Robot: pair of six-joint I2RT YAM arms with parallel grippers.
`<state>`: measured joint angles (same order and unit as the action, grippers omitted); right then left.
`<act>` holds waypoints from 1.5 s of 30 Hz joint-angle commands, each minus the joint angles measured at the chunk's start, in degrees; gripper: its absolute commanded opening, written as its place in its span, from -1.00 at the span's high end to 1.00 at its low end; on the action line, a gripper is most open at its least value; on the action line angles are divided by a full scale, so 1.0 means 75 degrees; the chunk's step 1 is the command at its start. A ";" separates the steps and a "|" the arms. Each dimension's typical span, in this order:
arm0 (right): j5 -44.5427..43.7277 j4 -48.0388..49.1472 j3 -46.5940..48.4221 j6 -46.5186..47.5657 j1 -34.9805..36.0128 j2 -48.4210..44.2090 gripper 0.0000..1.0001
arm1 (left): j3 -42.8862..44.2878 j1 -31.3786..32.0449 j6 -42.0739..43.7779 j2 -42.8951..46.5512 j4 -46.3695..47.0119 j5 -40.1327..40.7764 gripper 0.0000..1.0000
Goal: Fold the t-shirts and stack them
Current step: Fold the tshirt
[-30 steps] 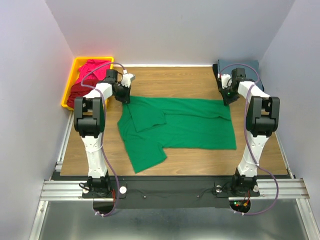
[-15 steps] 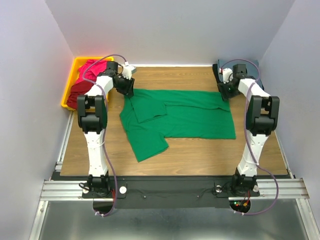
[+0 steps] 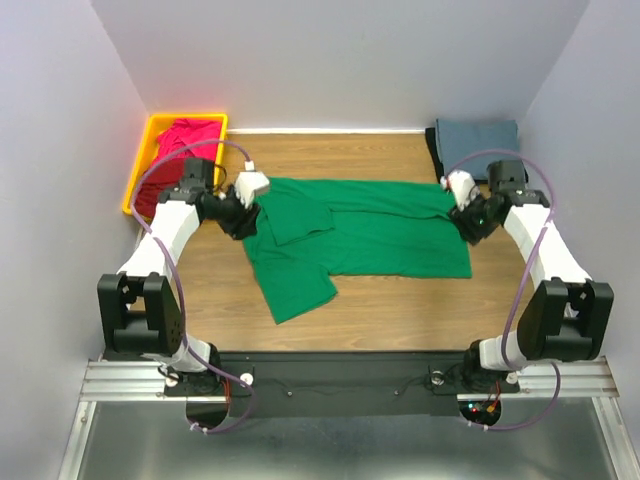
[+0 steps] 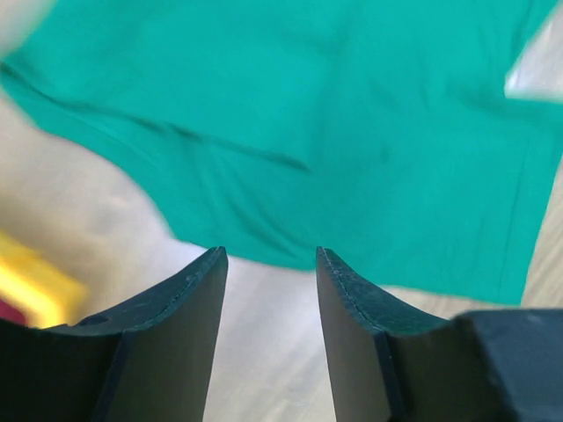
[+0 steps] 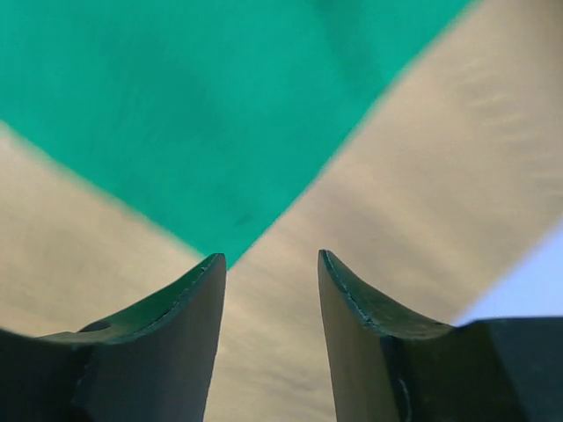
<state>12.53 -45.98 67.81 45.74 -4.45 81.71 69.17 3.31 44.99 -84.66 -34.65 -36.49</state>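
Observation:
The bright green t-shirt [image 3: 370, 235] lies spread on the wooden table, one sleeve folded over its body at the left and a flap hanging toward the near edge. My left gripper [image 3: 244, 222] hovers open and empty at the shirt's left edge; in the left wrist view the gripper [image 4: 268, 264] has green cloth [image 4: 352, 132] ahead of it. My right gripper [image 3: 470, 224] hovers open and empty at the shirt's right edge; in the right wrist view the gripper [image 5: 268, 264] is just past a shirt corner [image 5: 193, 105]. The slate blue-grey shirt [image 3: 478, 135] lies folded at the back right on the black shirt [image 3: 432, 150].
A yellow bin [image 3: 152, 122] stands at the back left of the table, holding the magenta pink shirt [image 3: 188, 134] and the dark red shirt [image 3: 150, 195]. White walls close in on three sides.
Both grippers carried the shirt's far edge a little farther back, then let go. Both arms have drawn back toward the near side and outward.

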 commanded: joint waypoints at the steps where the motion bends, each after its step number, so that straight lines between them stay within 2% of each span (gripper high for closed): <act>1: 0.0040 -0.0527 -0.1000 0.0944 0.0054 -0.0172 0.00 | -0.1041 0.0109 0.0903 0.0272 -0.0138 0.0247 -0.12; 6: -0.0135 0.0011 -0.2218 0.1377 0.0112 -0.0523 0.01 | -0.1931 0.0554 0.1173 0.0776 0.0330 0.0833 -0.12; 10: -0.0277 0.0328 -0.2642 0.1577 0.0136 -0.0501 -0.01 | -0.2085 0.0683 0.1196 0.0660 0.0402 0.1033 -0.12; 26: -0.0581 0.1618 -0.3146 0.1683 0.0312 0.0214 0.00 | -0.2332 0.1082 0.1407 0.0027 0.0882 0.1514 -0.13; 32: -0.0804 0.1923 -0.3615 0.1882 0.0335 0.0449 0.33 | -0.2390 0.1187 0.1583 -0.0208 0.1023 0.1549 -0.13; 34: -0.0851 0.1958 -0.3616 0.1871 0.0335 0.0507 0.51 | -0.2449 0.1269 0.1641 -0.0219 0.1128 0.1596 -0.13; 38: -0.0921 0.1935 -0.3464 0.1800 0.0335 0.0578 0.99 | -0.2507 0.1620 0.1782 -0.0360 0.1164 0.1689 -0.13; 45: -0.1015 0.1912 -0.3334 0.1765 0.0335 0.0566 0.99 | -0.2893 0.1867 0.2063 -0.0232 0.0954 0.1667 -0.13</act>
<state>6.39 -32.88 43.66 58.67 -1.78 83.40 49.04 16.78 58.26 -87.55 -25.52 -23.22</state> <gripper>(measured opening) 0.022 0.564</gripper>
